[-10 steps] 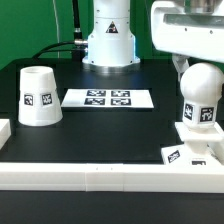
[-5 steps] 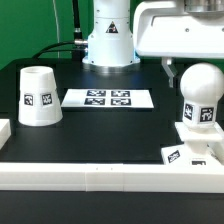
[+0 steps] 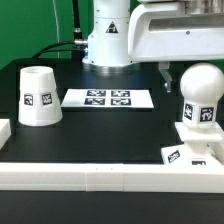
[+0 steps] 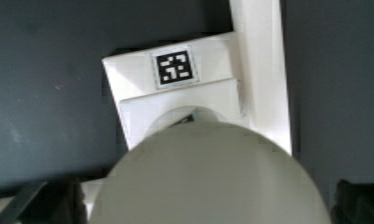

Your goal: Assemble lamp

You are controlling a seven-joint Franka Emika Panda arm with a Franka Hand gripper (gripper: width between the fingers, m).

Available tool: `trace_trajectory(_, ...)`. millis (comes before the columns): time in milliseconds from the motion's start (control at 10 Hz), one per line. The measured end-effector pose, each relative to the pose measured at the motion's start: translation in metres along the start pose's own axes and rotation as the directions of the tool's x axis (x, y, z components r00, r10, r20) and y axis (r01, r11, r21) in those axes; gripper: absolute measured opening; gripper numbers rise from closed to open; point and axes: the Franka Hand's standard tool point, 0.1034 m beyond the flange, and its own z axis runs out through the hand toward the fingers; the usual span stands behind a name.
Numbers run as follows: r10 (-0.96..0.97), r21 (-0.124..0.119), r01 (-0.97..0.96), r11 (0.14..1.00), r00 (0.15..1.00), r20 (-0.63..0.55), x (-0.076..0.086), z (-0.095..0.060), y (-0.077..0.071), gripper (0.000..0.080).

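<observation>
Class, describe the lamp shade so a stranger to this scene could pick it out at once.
On the black table, find the flat marker board near the middle. The shade stands on the exterior view's left of it. It is the only white cup-like cone, wide end down, unlike the ball-shaped bulb.

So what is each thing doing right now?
Claw: open, over the bulb.
Bulb: upright, sitting on the base.
Base: lying flat, holding the bulb.
Shade: standing alone, wide end down.
</observation>
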Motion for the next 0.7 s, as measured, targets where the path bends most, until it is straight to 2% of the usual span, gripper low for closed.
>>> trace_trajectory(100,-0.087,-0.006,0.087,0.996,0.996,-0.001,0.0001,-0.0002,0.0002,0.0699)
trace_trajectory(200,-0.262,-0.026,0.261,0.965,0.965,-0.001,0.0003,-0.001,-0.0003,0.0699)
trace_trajectory(300,-0.334,-0.03,0.334,0.942,0.942,-0.001,0.0005,-0.0023,-0.0016,0.0699)
trace_trajectory(500,-0.557,-0.034,0.556,0.83,0.831,0.007,0.0016,-0.0032,0.0007,0.0699)
trace_trajectory(700,-0.694,-0.035,0.694,0.719,0.72,0.017,0.0017,-0.0028,0.0041,0.0699)
